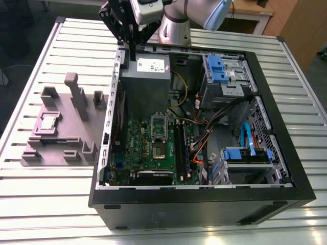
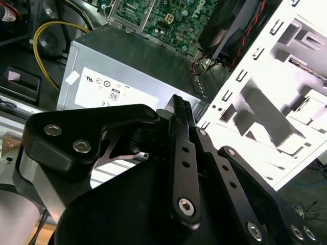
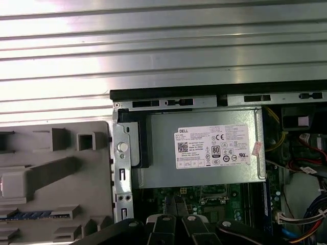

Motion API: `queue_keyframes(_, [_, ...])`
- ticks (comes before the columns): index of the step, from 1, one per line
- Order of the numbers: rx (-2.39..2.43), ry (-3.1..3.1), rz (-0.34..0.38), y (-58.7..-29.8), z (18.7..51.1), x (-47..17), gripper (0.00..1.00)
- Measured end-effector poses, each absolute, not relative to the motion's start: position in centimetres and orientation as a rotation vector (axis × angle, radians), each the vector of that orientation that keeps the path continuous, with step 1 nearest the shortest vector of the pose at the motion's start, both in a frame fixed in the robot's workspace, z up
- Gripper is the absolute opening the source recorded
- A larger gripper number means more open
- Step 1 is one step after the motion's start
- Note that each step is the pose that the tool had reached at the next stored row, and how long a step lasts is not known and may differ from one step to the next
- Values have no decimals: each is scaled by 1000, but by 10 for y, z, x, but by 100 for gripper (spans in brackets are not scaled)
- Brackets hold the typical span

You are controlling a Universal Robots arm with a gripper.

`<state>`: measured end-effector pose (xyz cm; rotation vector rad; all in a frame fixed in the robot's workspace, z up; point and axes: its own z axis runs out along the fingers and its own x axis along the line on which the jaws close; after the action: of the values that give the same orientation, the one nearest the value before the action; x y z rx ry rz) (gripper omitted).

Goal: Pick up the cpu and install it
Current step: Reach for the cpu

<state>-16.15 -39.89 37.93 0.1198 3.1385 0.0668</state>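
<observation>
Gripper (image 1: 133, 55), fingers pinched together & empty, hangs over grey PSU (image 1: 145, 81); cpu (image 1: 49, 122) lies well apart on grey tray (image 1: 71, 127), exterior view's left. Prob. light, stiff, fragile: grip by opposite edges

The black gripper (image 2: 179, 104) stands over the grey power supply (image 2: 138, 66), fingertips apparently closed together. Beyond the supply lies the green motherboard (image 2: 168, 15). A yellow cable (image 2: 36, 43) loops beside the supply, and a pale, glare-washed parts fixture (image 2: 276, 92) lies on its other side.
</observation>
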Motion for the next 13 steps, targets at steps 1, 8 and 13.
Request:
queue_keyframes(1, [120, 3139, 67, -399, 379, -162, 10])
queue_keyframes(8, [120, 3140, 67, -399, 379, -167, 10])
queue_keyframes(13, [120, 3140, 67, -399, 379, -169, 10])
